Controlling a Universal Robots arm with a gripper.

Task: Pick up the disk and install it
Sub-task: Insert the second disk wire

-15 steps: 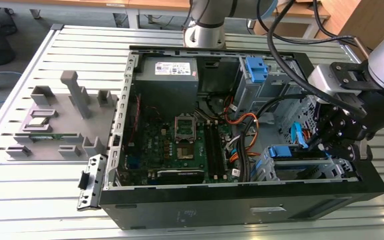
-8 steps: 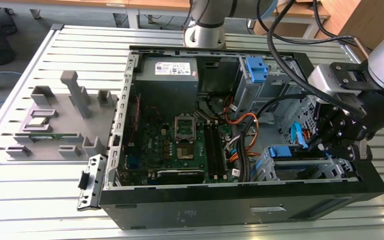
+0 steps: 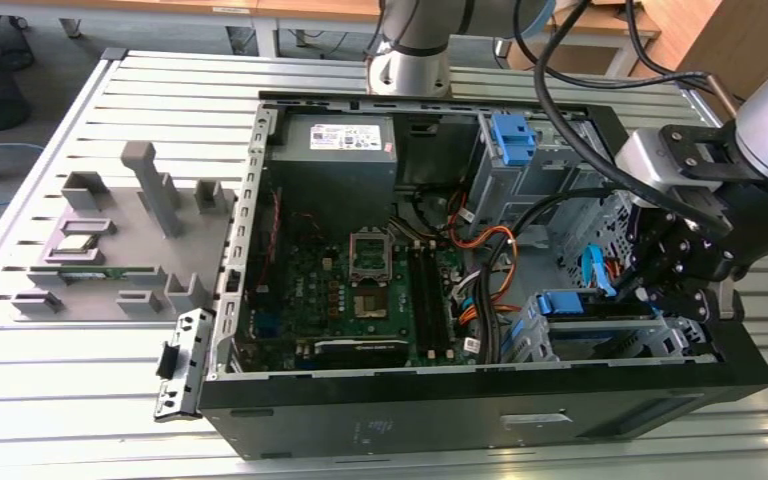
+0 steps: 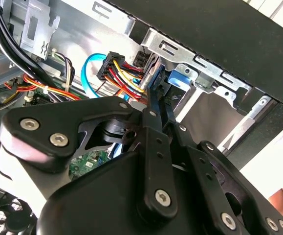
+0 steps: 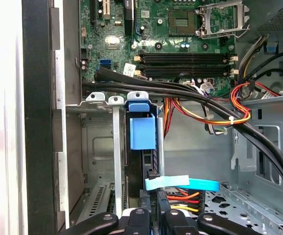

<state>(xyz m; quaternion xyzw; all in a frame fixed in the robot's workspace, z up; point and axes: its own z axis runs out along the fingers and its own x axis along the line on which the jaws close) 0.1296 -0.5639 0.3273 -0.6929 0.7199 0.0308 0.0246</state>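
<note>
Open black desktop computer case (image 3: 357, 430) on the slatted table. Inside, the blue-railed silver disk (image 5: 142, 134) stands in its grey metal drive cage (image 5: 113, 161); the black gripper (image 3: 671, 262) hovers near, fingers nearly closed. Risk: snagging the adjacent orange-red cable bundle (image 5: 239, 105).

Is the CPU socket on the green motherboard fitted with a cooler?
No. In the exterior view the square metal CPU socket on the green motherboard lies bare, with no heatsink or fan over it.

An open computer case (image 3: 491, 400) lies on a slatted metal table (image 3: 77, 370). The gripper (image 3: 671, 285) reaches into the case's drive cage at the exterior view's right, just above a blue-railed disk (image 3: 578, 305). Grey fixtures (image 3: 117, 240) stand near the table's opposite edge.
</note>
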